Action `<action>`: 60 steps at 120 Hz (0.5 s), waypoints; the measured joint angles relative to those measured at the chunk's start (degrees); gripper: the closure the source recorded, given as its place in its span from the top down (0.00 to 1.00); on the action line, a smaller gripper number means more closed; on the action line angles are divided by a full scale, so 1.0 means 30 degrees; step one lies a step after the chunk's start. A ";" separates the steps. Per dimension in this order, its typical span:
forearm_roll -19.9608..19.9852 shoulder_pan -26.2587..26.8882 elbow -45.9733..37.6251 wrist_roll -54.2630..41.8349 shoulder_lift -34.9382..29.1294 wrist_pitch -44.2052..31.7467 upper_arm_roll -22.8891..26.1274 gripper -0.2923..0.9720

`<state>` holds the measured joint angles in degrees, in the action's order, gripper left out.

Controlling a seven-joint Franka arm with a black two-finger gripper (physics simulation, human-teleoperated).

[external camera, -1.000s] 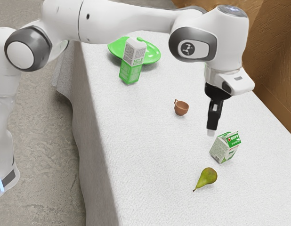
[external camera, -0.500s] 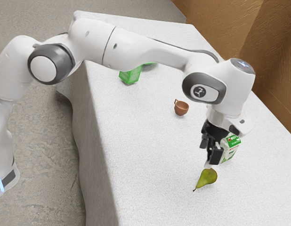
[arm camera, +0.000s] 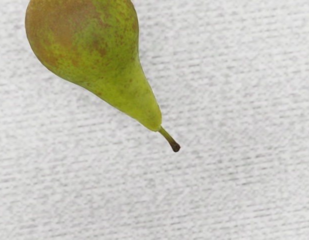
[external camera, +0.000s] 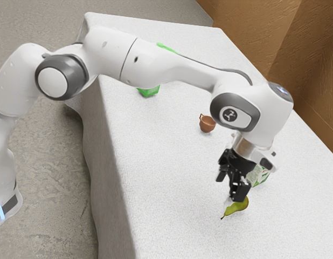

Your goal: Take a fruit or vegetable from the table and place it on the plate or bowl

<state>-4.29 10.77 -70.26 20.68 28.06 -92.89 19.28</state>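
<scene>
Lowered since a second ago, the spread end effector (external camera: 235, 190) hangs just above the pear (external camera: 237, 206), lying on the bench (external camera: 155, 178) at 7 o'clock from the carton (external camera: 262, 175). Straddle its fat body, not the stem.

pear (external camera: 235, 209) on table (external camera: 155, 162) | carton (external camera: 261, 175) just behind pear | cup (external camera: 207, 123) farther back

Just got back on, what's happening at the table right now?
The Franka arm's tool hangs open just above the pear, which lies on the table next to a small milk carton. Nothing is gripped yet. A brown cup stands farther back, apart from both.
</scene>
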 joint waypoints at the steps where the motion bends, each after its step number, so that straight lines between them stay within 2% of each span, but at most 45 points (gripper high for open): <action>1: -0.0006 0.0001 0.0001 0.0028 0.0014 -0.0053 -0.0002 0.75; 40: -0.0086 -0.0051 -0.0150 0.0868 0.1153 -0.2267 -0.0059 0.75; 60: -0.0800 -0.0119 -0.0107 0.1152 0.1670 -0.3530 -0.0269 0.75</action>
<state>-6.69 10.41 -70.58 24.13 33.08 -103.47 18.48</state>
